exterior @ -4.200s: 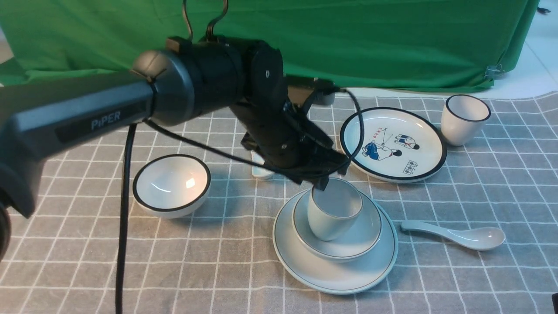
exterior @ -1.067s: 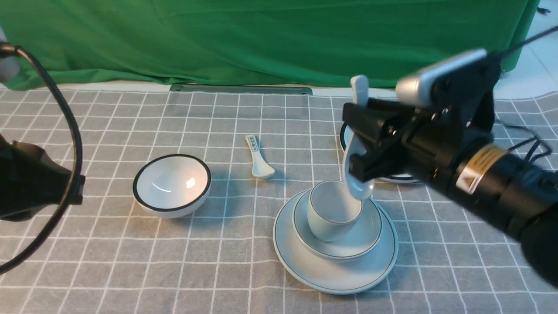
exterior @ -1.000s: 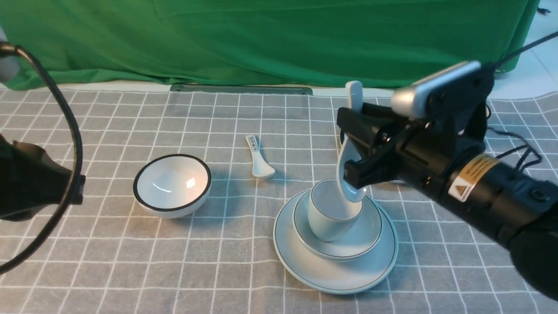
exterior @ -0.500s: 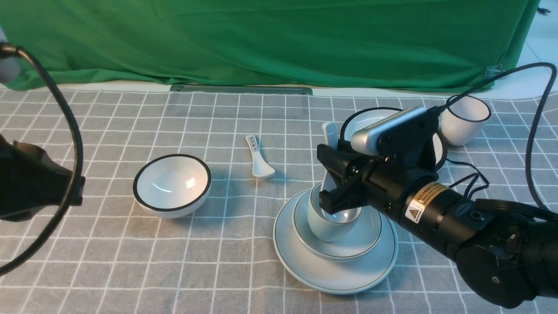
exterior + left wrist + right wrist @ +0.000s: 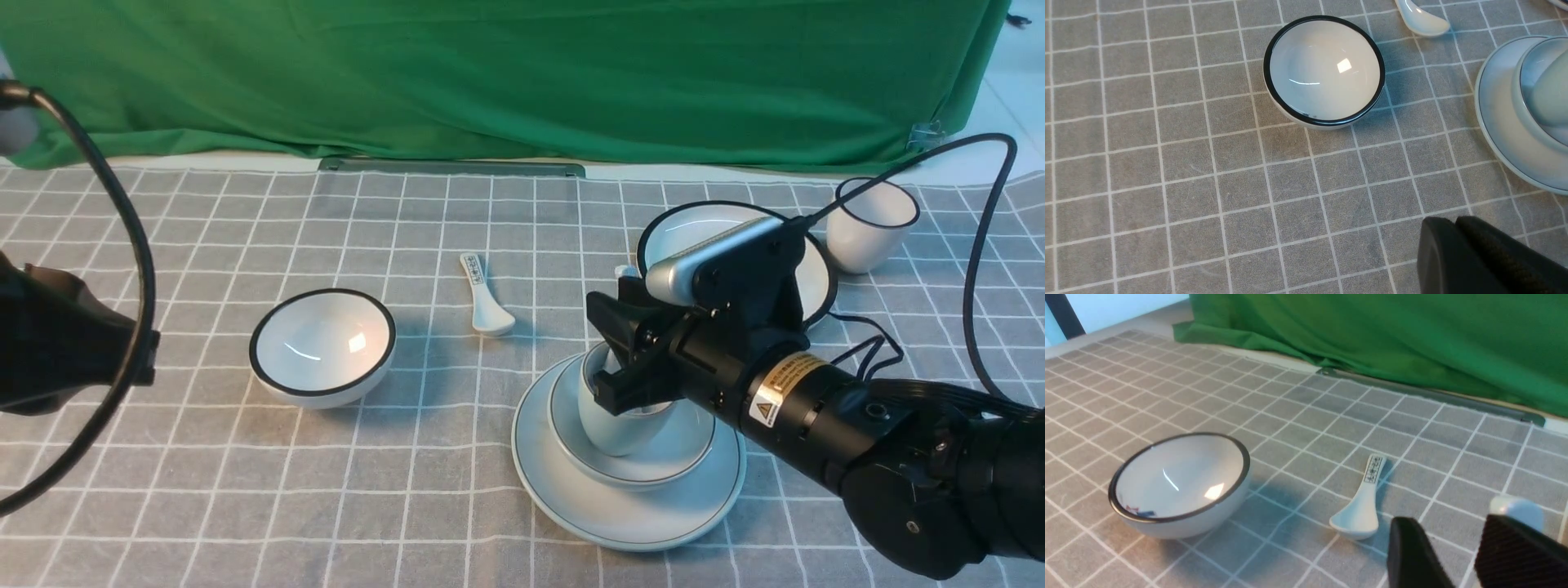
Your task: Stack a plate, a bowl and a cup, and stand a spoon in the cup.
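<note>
At cup [image 5: 616, 433], right fingers [image 5: 611, 320] part-open, spoon [image 5: 627, 270] between, perhaps touching 1.

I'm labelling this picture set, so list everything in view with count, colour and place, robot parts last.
plate: 1, pale bluish-white, on checked cloth
bowl: 1, pale bluish-white, on that plate
cup: 1, pale bluish-white, in that bowl
larger spoon: 1, white, in the cup, mostly hidden
black-rimmed bowl: 1, white, left
small spoon: 1, white, behind, left of the stack
black-rimmed plate: 1, white, behind the stack
black-rimmed cup: 1, white, back right
checked cloth: 1, grey, underneath
green cloth: 1, back
clip: 1, greyish, back right
left gripper: 1, black, left, shut
right gripper: 1, black, at the cup, open
</note>
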You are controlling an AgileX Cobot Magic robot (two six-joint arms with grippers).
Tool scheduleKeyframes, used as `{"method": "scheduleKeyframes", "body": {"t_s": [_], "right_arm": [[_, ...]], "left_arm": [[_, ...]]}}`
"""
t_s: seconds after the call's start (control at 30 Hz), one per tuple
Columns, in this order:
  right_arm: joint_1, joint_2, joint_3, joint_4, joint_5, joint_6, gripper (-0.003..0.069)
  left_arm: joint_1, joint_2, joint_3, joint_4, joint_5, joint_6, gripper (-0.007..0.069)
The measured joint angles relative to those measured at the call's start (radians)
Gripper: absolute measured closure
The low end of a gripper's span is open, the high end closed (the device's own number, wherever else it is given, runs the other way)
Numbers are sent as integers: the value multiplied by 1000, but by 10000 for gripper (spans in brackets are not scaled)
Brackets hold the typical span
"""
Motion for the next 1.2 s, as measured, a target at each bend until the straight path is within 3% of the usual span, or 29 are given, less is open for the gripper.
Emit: {"method": "scheduleKeyframes", "body": {"t_s": [0.1, 0.3, 0.47, 0.6, 0.93, 1.2], "right_arm": [[0, -6, 0, 0, 17, 0, 368], [0, -96, 0, 52, 243, -63, 384], [0, -343, 1, 152, 618, -230, 541], [-4, -527, 1, 156, 758, -257, 625], [-196, -1011, 2, 127, 990, -266, 636], [-282, -1458, 120, 95, 1021, -222, 639]], "left_arm": [[0, 0, 0, 0, 1, 3, 615], [0, 0, 0, 1, 21, 3, 615], [0, 0, 0, 14, 32, 3, 615], [0, -12, 1, 14, 23, -2, 615], [0, -296, 19, 59, -98, -34, 615], [0, -580, 213, 123, -199, -71, 615]]}}
